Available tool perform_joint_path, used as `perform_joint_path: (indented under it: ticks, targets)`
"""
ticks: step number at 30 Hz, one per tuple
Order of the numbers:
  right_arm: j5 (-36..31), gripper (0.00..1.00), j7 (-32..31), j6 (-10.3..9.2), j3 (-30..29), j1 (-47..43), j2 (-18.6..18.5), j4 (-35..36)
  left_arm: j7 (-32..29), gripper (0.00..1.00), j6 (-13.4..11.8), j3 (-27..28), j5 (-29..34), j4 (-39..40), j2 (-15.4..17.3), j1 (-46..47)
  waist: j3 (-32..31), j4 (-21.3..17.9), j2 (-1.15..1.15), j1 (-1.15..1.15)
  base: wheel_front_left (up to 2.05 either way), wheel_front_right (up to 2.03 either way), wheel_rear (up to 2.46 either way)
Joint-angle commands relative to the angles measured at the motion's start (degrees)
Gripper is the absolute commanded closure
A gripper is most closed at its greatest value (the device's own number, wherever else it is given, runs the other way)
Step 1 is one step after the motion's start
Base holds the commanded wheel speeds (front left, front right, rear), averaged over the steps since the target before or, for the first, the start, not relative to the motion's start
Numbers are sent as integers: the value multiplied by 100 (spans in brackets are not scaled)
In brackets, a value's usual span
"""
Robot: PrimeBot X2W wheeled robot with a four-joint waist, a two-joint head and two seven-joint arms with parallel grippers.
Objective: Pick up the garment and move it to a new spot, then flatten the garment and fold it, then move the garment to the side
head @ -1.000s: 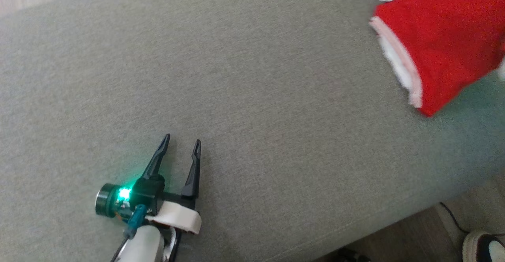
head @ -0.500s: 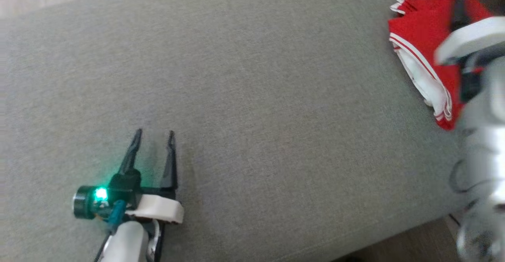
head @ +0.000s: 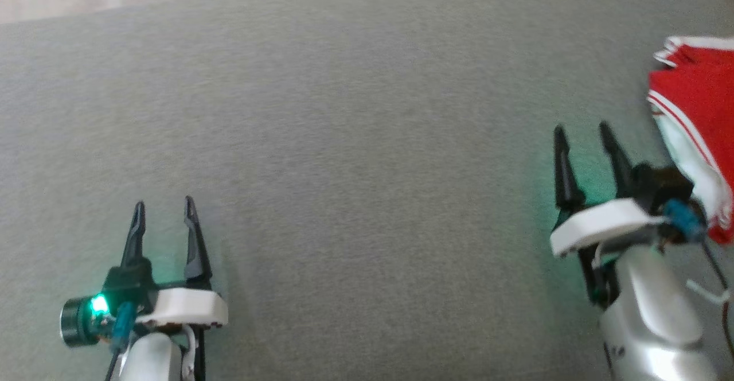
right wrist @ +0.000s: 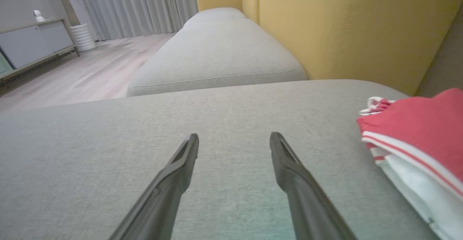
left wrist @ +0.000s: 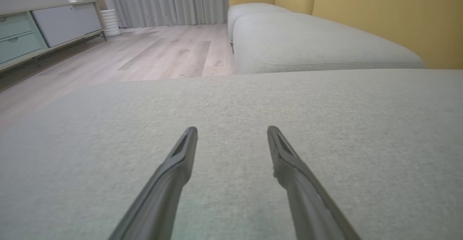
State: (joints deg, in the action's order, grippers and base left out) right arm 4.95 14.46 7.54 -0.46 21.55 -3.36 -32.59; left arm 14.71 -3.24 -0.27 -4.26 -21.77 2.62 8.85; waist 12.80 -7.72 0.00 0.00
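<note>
Lying beside the spread right pincer [head: 582, 128], the garment [head: 697, 94] looks soft, light; pinch its striped hem. Left pincer [head: 163, 203] spread too.

A home living room: sofa [right wrist: 217, 52], curtains [left wrist: 162, 1], sideboard [left wrist: 54, 25].

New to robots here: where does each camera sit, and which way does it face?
Head view: on the head, facing down at the grey cushion; left gripper, right gripper show.
Left wrist view: left arm, along its fingers, across the cushion to the floor.
Right wrist view: right arm, along its fingers; red garment at right.
Shared: head and right wrist show the garment.
</note>
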Motion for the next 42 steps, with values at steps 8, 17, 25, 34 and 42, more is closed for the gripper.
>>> perform_joint_path:
  ticks: [8, 17, 25, 34, 42]
  targets:
    - [181, 0, 53, -5, 430, -549, 47, 291, 29, 0, 85, 174, -313, 50, 29, -258, -375, 503, 0, 0, 0, 0, 0]
    - [274, 0, 53, -5, 449, -774, 47, 400, 29, 0, 221, 96, -597, 22, 27, -538, -688, 571, 0, 0, 0, 0, 0]
    - [387, 0, 53, -5, 452, -979, 47, 394, 29, 0, 212, 131, -641, 28, 26, -747, -987, 571, 0, 0, 0, 0, 0]
    - [407, 100, -5, 0, 349, -1164, 38, 137, -6, 100, 378, -26, -821, -264, -14, -940, -1104, 557, 0, 0, 0, 0, 0]
    - [914, 100, -165, 0, 267, -1219, 46, 101, -173, 100, 421, 50, -1305, -356, -19, -881, -1116, 571, 0, 0, 0, 0, 0]
